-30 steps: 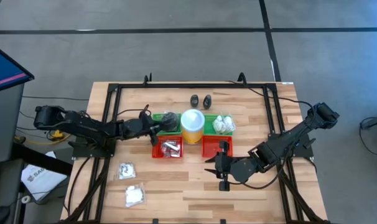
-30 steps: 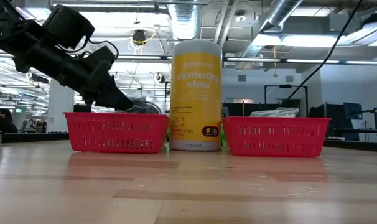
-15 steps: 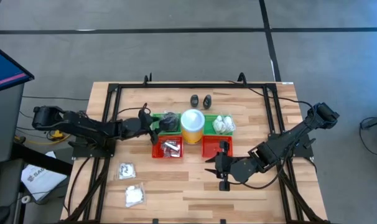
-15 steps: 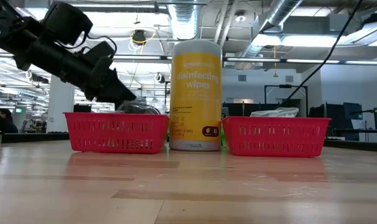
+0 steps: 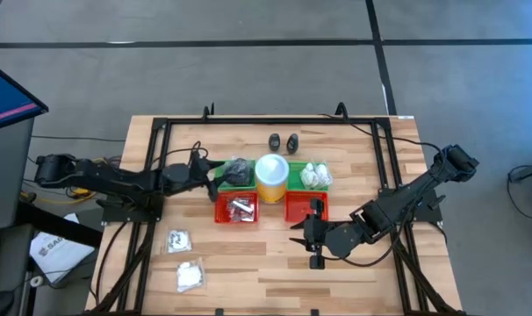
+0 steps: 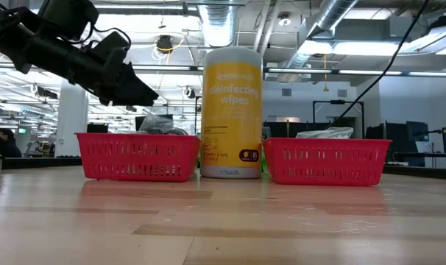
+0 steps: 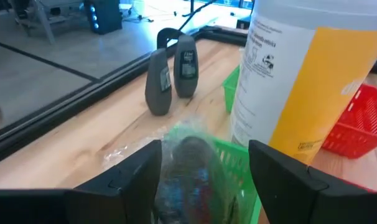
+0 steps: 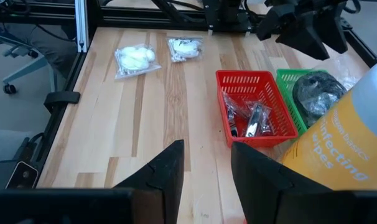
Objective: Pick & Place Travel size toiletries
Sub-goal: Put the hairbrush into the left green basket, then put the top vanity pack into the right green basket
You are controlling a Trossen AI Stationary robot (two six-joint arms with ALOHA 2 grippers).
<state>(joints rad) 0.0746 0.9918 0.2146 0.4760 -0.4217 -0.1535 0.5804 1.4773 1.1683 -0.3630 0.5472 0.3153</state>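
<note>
High view. We see the left gripper [image 5: 198, 167] left of frame centre, just beside the green tray [image 5: 220, 165] that holds a wrapped dark grey pad [image 5: 238, 169]. Its jaws stand apart and hold nothing. The right gripper [image 5: 303, 230] rests below the right-hand red tray [image 5: 290, 211]. Two white lumpy packets [image 5: 183, 259] lie at lower left, well apart from every tray. Two black bottles [image 5: 283, 142] stand above the yellow wipes canister [image 5: 272, 178]. A second green tray [image 5: 324, 168] at the canister's right holds white packets; the left red tray [image 5: 220, 211] holds silvery tubes [image 5: 241, 207].

Low view. The left gripper hangs at upper left, clear above the left red tray's rim.

Left wrist view. The jaws are partly open and empty. The wrapped pad lies in the green tray between them, near the canister.

Right wrist view. The jaws stand partly open with bare table [image 8: 145, 124] between them, gripping nothing.

Risks, as we judge them:
- The pad's loose wrap rides on the tray rim; an open jaw passing close could snag it and drag the pad out.
- The canister stands close to all four trays; an arm swing could topple it.
- The packets' slack film could slip from a shallow grip.
</note>
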